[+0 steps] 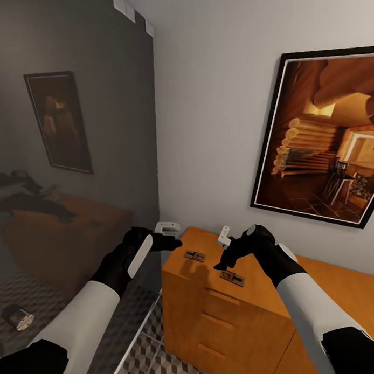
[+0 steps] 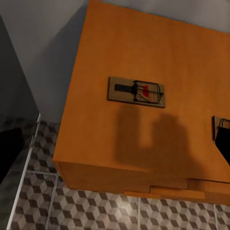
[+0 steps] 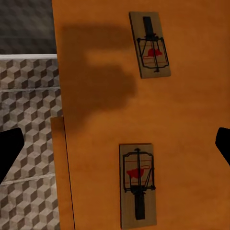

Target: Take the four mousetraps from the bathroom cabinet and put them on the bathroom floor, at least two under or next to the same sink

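Near: the bathroom floor [image 1: 148,363], cube-tiled, where the traps must end. Middle: the cabinet [image 1: 214,323], with two mousetraps flat on its top, the near mousetrap [image 1: 232,277] and the far mousetrap [image 1: 195,256], apart from each other. The right gripper [image 1: 223,262] hangs above the near trap, fingertips spread wide and holding nothing, presumably poised to descend. The left gripper [image 1: 171,243] hovers off the cabinet's left edge; its opening cannot be told. Far: a framed picture [image 1: 323,138] on the wall.

A framed picture [image 1: 322,135] of a log cabin interior (warm orange tones) hangs on the pale wall [image 1: 211,101].
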Robot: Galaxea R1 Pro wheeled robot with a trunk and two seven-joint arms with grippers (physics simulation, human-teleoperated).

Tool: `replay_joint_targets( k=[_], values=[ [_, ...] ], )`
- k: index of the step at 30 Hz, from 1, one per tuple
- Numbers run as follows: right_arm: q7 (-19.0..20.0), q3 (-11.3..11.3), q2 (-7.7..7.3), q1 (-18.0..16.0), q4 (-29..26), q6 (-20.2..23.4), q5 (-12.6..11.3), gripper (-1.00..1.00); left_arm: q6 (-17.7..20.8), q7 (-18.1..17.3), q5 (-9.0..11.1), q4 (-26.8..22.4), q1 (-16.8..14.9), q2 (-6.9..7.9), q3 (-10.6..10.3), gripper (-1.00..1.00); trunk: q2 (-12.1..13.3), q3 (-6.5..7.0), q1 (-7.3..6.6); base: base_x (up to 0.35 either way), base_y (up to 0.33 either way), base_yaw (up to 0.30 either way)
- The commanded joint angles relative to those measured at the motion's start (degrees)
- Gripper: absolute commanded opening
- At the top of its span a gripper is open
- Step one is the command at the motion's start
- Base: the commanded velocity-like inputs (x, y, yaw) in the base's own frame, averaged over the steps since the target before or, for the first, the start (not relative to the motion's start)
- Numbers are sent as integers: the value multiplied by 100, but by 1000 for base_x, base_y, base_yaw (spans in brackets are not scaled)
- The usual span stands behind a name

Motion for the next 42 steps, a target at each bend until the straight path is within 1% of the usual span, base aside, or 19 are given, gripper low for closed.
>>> replay_joint_targets(
  k=[1, 8, 13, 20, 42],
  values=[
    [0, 0, 0, 0, 0, 0, 0, 100, 0, 8, 0, 0, 0, -1, 0, 100, 0, 0, 0, 0, 0, 0],
    [0, 0, 0, 0, 0, 0, 7, 100, 0, 126, -1, 0, 0, -10, -6, 100, 0, 0, 0, 0, -51, 0],
    [0, 0, 0, 0, 0, 0, 1, 100, 0, 230, 2, 0, 0, -30, -7, 100, 0, 0, 0, 0, -226, 0],
    [0, 0, 0, 0, 0, 0, 0, 100, 0, 276, 11, 0, 0, -39, 3, 100, 0, 0, 0, 0, -205, 0],
    [0, 0, 0, 0, 1, 0, 0, 100, 0, 337, 16, 0, 0, -41, 7, 100, 0, 0, 0, 0, -15, 0]
  ],
)
